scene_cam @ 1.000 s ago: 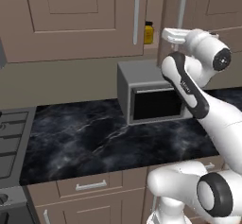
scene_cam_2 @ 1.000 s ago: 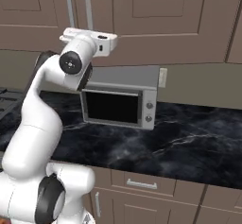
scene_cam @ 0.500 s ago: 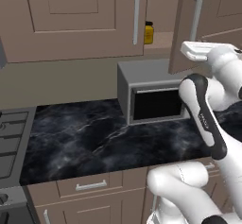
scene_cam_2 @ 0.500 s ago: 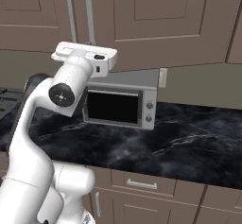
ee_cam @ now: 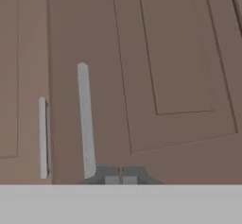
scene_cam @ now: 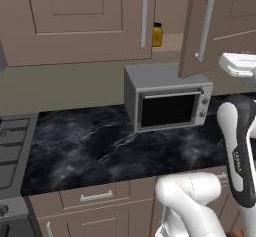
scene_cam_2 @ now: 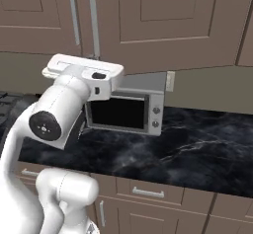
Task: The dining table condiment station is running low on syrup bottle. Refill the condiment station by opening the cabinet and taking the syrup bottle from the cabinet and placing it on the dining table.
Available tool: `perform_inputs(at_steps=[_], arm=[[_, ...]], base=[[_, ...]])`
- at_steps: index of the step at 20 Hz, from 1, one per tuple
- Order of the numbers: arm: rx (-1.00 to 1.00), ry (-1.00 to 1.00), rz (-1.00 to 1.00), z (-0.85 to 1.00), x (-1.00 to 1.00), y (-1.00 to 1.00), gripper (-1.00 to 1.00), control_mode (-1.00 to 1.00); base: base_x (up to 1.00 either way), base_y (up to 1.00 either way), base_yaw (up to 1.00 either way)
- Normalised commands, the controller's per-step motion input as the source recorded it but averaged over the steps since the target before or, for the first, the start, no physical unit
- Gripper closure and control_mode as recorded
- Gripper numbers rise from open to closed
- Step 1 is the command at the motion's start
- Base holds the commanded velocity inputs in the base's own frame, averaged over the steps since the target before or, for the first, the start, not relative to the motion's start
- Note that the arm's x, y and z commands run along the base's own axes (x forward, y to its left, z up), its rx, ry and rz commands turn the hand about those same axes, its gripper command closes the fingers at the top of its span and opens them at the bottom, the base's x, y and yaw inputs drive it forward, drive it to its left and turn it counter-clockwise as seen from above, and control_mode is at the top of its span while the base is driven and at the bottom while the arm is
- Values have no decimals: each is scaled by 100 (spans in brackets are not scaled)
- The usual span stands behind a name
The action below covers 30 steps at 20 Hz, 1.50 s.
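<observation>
The cabinet point(scene_cam: 90, 21) door point(scene_cam: 220, 26) stands partly swung out, and through the gap a small yellow jar point(scene_cam: 157, 34) shows on the shelf inside. The syrup bottle cannot be made out; it is presumably further in, behind the door. The table is nowhere in these views.

The gripper point(ee_cam: 120, 176) sits just in front of the door face, with the silver handle point(ee_cam: 85, 120) rising just to one side of its tips and a second handle point(ee_cam: 43, 138) further off on the same side. The two dark tips look almost together with nothing between them, so the jaws seem nearly closed and empty; the handle is beside them, not inside.

The step in hand looks like finishing the door opening. Judged from here, the door is not yet wide enough for a clean reach to the shelf. To do it well:

- Either part the jaws and shift sideways to take the handle squarely, or hook the door edge, rather than pushing on the flat panel.
- Pull along the door's arc around its hinge, not straight back, so the grip does not slip off.
- Keep the elbow clear of the microwave point(scene_cam: 167, 101) below.
- Open fully before reaching in, then look for the brown bottle, not the jar.
</observation>
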Motion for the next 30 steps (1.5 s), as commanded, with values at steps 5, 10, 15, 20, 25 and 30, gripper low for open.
perform_inputs(at_steps=[5, 10, 15, 20, 25, 30], arm=[[-31, 16, -7, 28, -8, 92, -100, -100], [-37, 17, -11, 20, 20, 100, -100, -100], [-21, 16, -9, -32, 36, 41, -100, -100], [-25, 3, 0, -40, 38, 1, -100, -100], [-32, 0, 0, -10, 82, 37, -100, -100], [-34, 0, -2, 0, 55, 50, -100, -100]], base=[[0, 0, 0], [0, 0, 0], [0, 0, 0], [0, 0, 0], [0, 0, 0], [0, 0, 0]])
